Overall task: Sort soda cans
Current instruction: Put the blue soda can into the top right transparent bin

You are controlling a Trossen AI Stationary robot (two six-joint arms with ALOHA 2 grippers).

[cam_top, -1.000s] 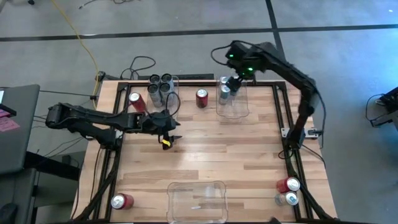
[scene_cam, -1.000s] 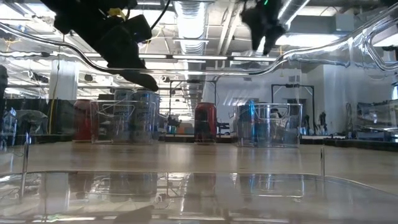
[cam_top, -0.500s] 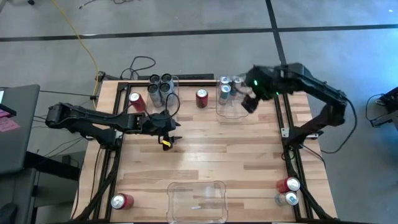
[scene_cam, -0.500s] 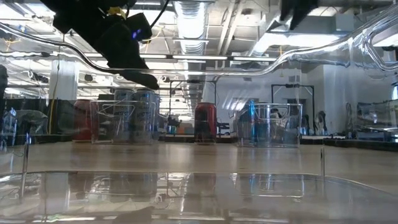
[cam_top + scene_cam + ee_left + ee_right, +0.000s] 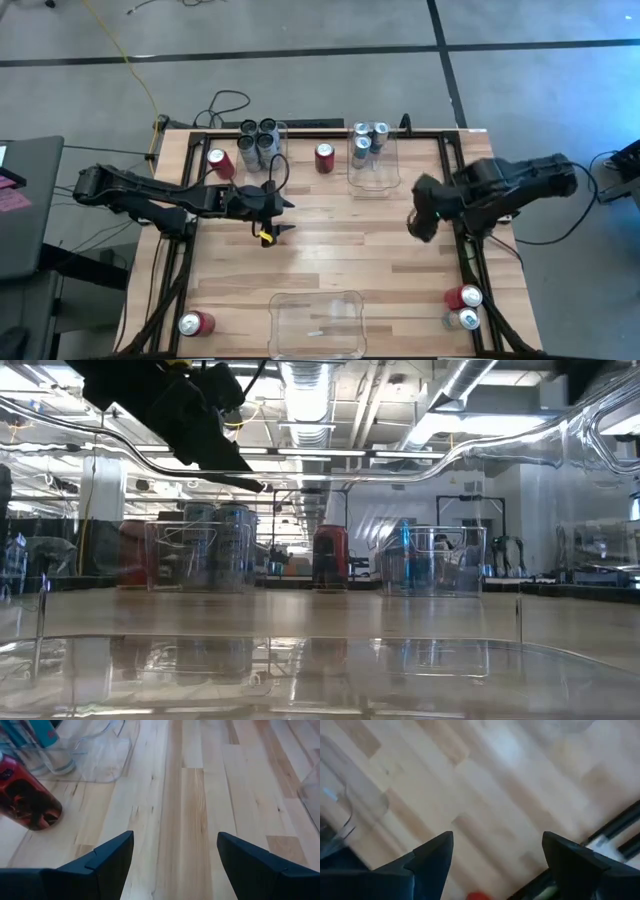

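Both grippers are open and hold nothing. My left gripper [image 5: 277,215] [image 5: 175,855] hangs over the table's middle left. My right gripper [image 5: 420,220] [image 5: 497,855] hangs over bare wood near the right edge, pointing steeply down. Dark grey cans [image 5: 258,140] stand in a clear bin at the far left, with a red can [image 5: 218,162] beside it. Another red can [image 5: 324,157] [image 5: 27,802] stands upright between the far bins. Silver-and-blue cans [image 5: 368,138] stand in the far right bin [image 5: 372,175]. A red can [image 5: 197,322] stands at the near left. A red can [image 5: 463,296] and a silver can [image 5: 462,319] stand at the near right.
An empty clear bin [image 5: 318,322] sits at the near edge's middle. A black frame rail [image 5: 470,250] runs along the table's right side close to my right arm. Open wood [image 5: 340,240] lies between the two grippers.
My right gripper has swung from above the far right bin toward the table's right and near edges, sinking a little and rolling about its wrist, fingers open and empty throughout. It has nearly left the low view. The cans and bins have stayed put.
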